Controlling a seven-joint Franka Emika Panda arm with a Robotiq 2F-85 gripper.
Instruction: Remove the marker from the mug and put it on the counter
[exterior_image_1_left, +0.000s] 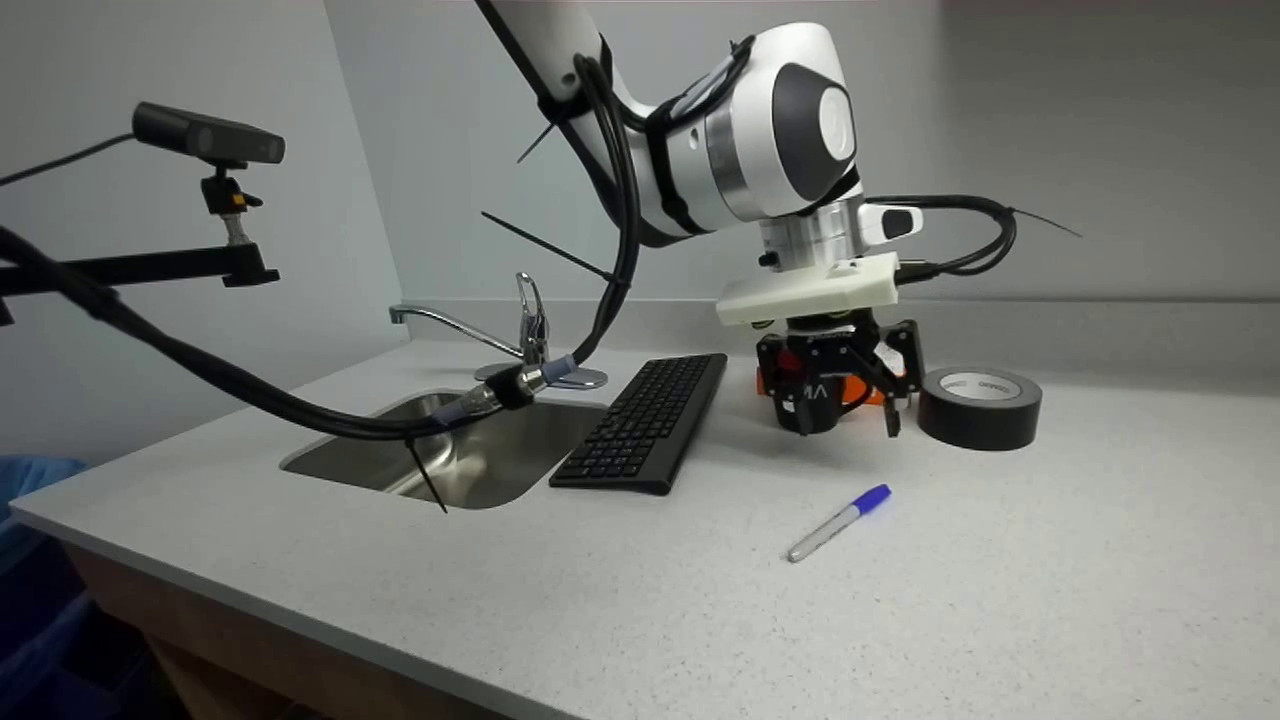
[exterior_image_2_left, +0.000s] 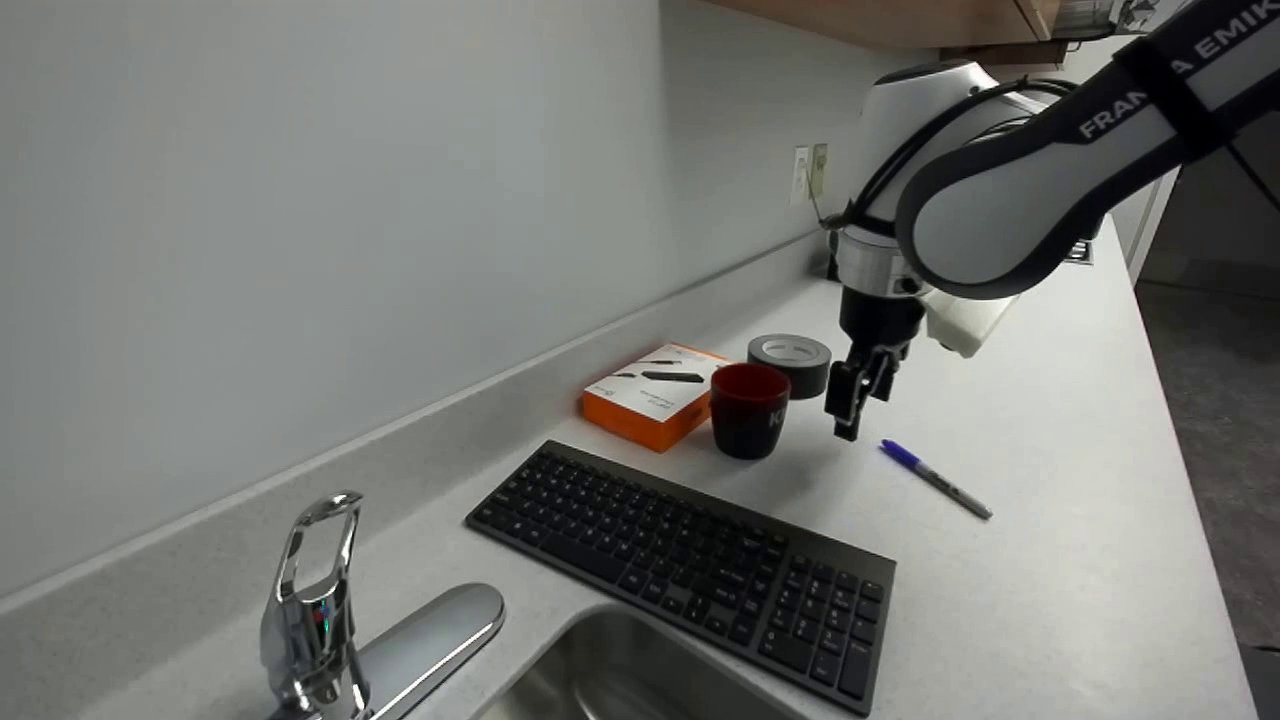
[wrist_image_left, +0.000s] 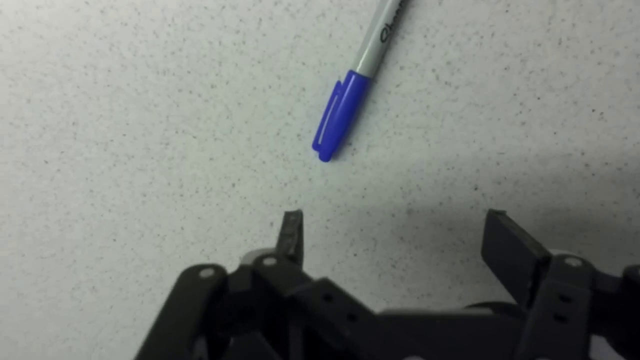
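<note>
Marker aslant, cap toward tape

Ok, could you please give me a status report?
Hand open, empty, above the counter. Marker on the counter, outside the mug. Nothing visible between hand and marker.

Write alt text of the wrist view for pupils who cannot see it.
A blue-capped marker lies on a speckled grey counter, cut off by the picture's top edge. Open and empty, the gripper shows along the bottom.

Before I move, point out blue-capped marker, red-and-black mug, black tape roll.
Blue-capped marker (wrist_image_left: 360, 74), wrist view: where cap meets barrel.
Red-and-black mug (exterior_image_2_left: 746, 426), in an exterior view: outer wall.
Black tape roll (exterior_image_1_left: 980, 426), in an exterior view: outer side.
</note>
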